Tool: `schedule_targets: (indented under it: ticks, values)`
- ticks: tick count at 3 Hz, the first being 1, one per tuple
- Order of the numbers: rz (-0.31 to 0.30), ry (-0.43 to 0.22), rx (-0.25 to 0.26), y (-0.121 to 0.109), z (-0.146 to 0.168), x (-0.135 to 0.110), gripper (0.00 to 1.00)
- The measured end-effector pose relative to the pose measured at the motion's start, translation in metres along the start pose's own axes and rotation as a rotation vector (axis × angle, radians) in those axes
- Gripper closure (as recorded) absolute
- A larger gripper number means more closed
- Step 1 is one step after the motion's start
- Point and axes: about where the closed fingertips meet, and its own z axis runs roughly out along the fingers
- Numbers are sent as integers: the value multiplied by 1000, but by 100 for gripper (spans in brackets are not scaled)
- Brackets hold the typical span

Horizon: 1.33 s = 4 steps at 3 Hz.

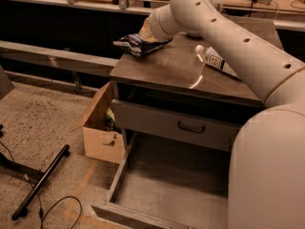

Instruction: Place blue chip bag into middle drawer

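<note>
Lying at the far left corner of the dark cabinet top [176, 73], upper centre of the frame: small crumpled dark blue foil chip bag [134, 44], one end poking past the edge. Sitting against its upper right side: gripper [148, 33] of the white jointed arm, clenched or released impossible to tell. Sitting just beneath the top, mid-frame: wide grey metal middle drawer [157, 122] with small black curved handle [191, 127]. Gaping fully out at lower centre: handleless grey drawer [167, 194].
</note>
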Motion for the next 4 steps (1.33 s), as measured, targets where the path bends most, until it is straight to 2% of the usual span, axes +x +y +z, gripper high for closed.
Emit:
schedule_targets:
  ticks: [1, 2, 4]
  values:
    - [-36, 13, -14, -3, 6, 8, 12]
    - [-63, 31, -32, -3, 7, 17, 0]
    - [-109, 32, -42, -11, 13, 23, 0]
